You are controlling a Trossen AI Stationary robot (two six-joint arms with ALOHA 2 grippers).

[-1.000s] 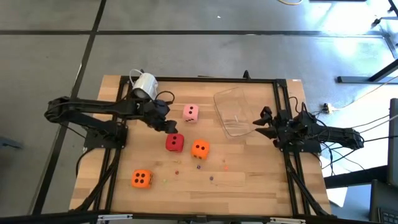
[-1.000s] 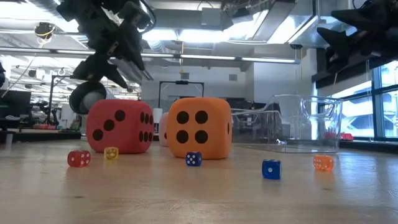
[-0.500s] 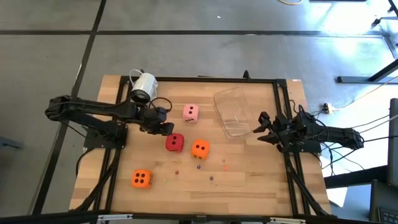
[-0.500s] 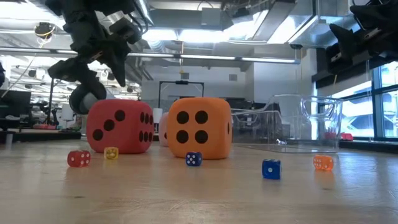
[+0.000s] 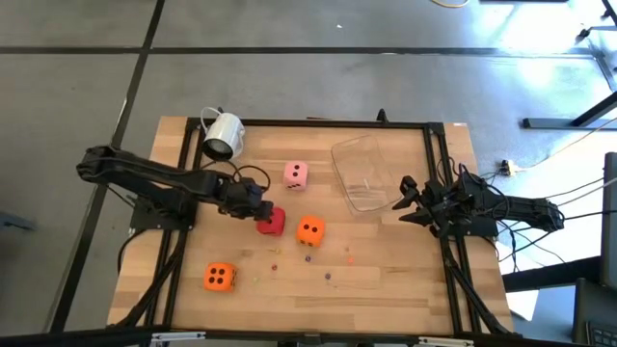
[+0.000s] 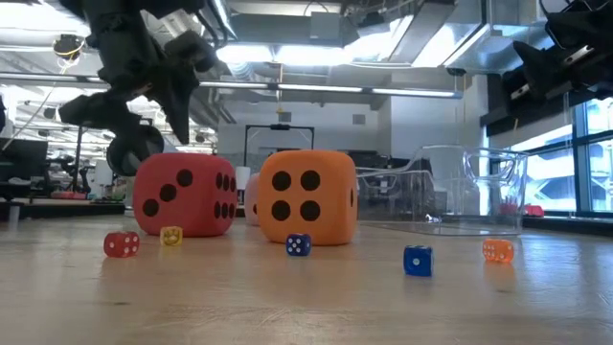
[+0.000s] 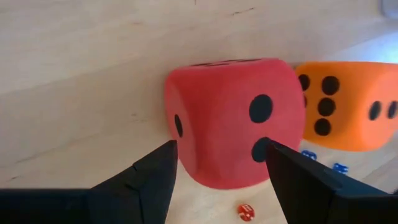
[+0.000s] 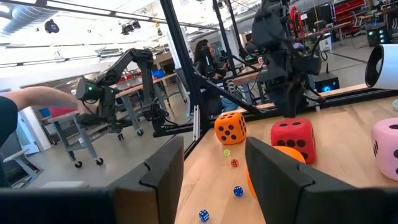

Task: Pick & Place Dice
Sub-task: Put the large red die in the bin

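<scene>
The red die (image 7: pixel 233 124) is a soft, squishy-looking cube with rounded corners and dark dots. It sits on the smooth wooden table (image 5: pixel 386 280), just beside an orange die (image 5: pixel 309 230). My left gripper (image 7: pixel 217 165) reaches down over it, and my two dark fingers (image 7: pixel 149 177) are part open, still above the die. My right gripper (image 5: pixel 403 199) waits with its fingers apart near the clear plastic tub (image 5: pixel 362 172).

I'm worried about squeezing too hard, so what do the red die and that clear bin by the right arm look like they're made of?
The red die looks like soft foam or plush: matte surface, rounded edges, no shine, though foam is a guess from the look. The part-open left gripper is still above it. The clear bin looks like thin hard plastic: see-through, with glossy highlights on its walls.
</scene>
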